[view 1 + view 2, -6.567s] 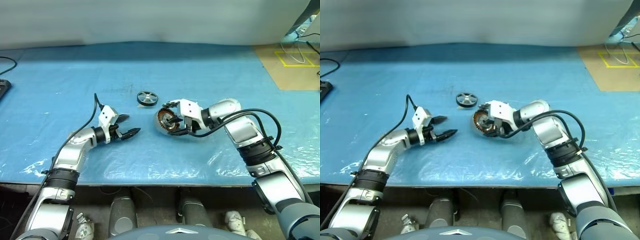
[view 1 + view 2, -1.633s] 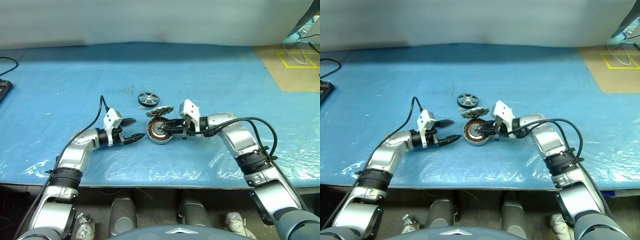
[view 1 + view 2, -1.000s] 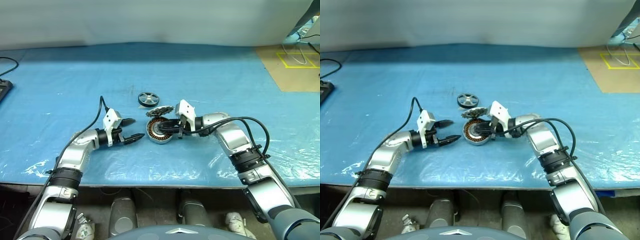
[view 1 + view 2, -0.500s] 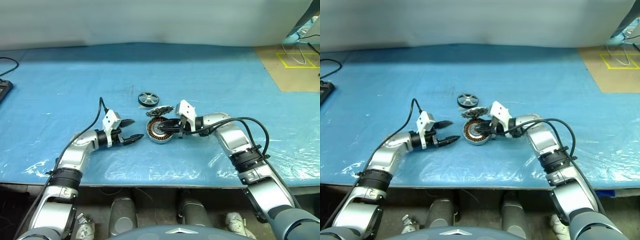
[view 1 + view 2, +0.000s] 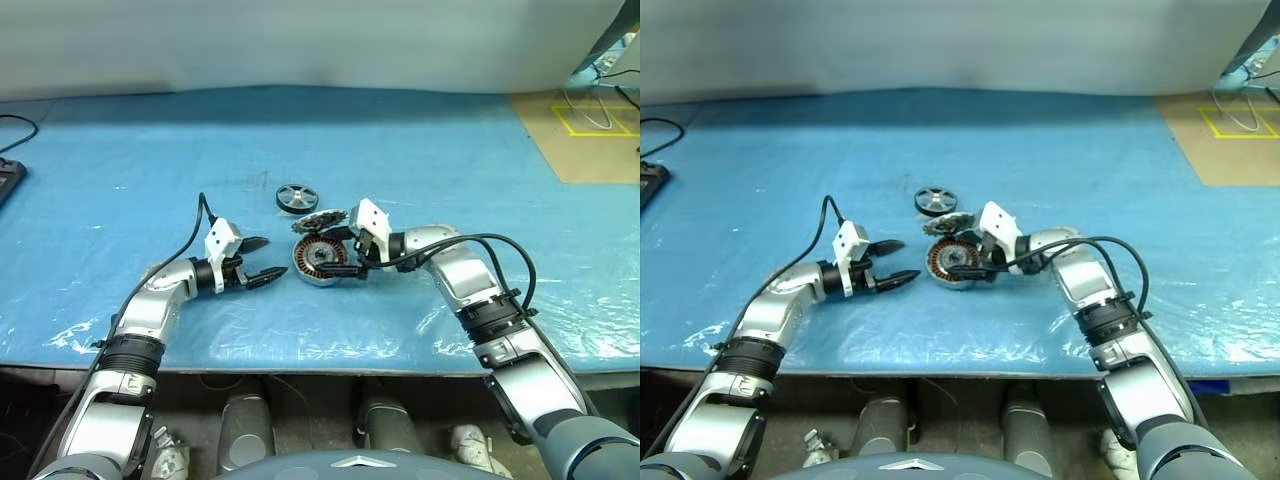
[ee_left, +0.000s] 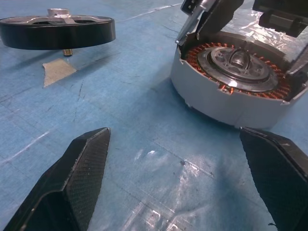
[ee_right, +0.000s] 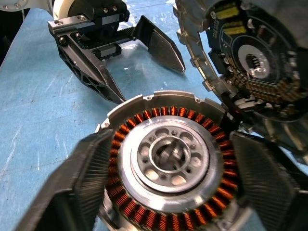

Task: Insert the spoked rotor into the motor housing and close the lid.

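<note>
- The scene is evenly and brightly lit from above, with only short, soft shadows under the arms.
- The glossy blue plastic sheet over the bench (image 5: 420,150) throws white glare along its crinkled near edge.
- In the left wrist view the short round silver-grey motor housing with copper coils (image 6: 236,82) is sharp, while the black gripper fingers (image 6: 79,175) close to the lens are soft.
- In the right wrist view the round silvery lid's patterned inner face (image 7: 255,57) glints, and the near dark fingers (image 7: 82,178) blur.
</note>
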Tool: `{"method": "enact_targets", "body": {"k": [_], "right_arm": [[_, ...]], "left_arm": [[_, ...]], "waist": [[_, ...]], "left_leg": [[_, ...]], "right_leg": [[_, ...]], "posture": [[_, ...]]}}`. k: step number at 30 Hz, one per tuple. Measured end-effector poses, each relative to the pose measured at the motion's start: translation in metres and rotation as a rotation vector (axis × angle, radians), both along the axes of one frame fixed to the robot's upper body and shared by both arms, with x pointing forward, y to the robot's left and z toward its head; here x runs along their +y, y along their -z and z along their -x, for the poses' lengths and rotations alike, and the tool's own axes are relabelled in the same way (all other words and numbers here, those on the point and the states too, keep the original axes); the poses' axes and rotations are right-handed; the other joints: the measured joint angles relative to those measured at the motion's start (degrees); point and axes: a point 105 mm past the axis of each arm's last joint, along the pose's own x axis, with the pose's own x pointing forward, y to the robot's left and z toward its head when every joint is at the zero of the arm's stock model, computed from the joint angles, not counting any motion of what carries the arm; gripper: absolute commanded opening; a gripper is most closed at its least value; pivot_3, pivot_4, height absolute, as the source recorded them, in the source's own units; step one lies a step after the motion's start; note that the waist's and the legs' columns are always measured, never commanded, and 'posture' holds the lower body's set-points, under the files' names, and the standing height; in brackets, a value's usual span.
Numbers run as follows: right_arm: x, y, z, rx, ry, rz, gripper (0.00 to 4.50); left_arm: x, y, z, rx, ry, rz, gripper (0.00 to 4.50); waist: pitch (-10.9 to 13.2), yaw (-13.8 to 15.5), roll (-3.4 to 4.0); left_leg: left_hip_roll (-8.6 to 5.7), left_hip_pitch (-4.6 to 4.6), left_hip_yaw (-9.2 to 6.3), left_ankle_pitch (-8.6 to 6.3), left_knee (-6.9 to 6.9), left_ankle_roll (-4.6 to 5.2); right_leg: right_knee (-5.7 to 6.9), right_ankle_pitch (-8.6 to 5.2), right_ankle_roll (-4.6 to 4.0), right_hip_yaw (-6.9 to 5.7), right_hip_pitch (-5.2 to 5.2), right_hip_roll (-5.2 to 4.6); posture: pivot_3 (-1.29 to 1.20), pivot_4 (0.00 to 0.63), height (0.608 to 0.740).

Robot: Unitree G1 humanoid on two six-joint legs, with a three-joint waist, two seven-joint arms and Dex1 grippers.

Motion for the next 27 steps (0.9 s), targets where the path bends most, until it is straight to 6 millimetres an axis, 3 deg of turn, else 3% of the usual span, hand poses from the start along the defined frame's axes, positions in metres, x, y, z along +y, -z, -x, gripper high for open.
{"method": "enact_targets", "body": {"k": [27], "right_arm": [[-0.0005, -0.0024, 0.0013, -0.004, 0.005, -0.005, 4.44]], "left_arm": [[-0.0023, -0.0024, -0.0030, -0.003, 0.002, -0.007, 4.50]], "waist": [[0.0, 0.0, 0.00]], "left_leg": [[-0.01, 0.01, -0.01, 0.00, 0.02, 0.00]], "right_leg": [[0.03, 0.00, 0.00, 0.00, 0.00, 0.00]], "posture": [[0.00, 0.150, 0.740]]}}
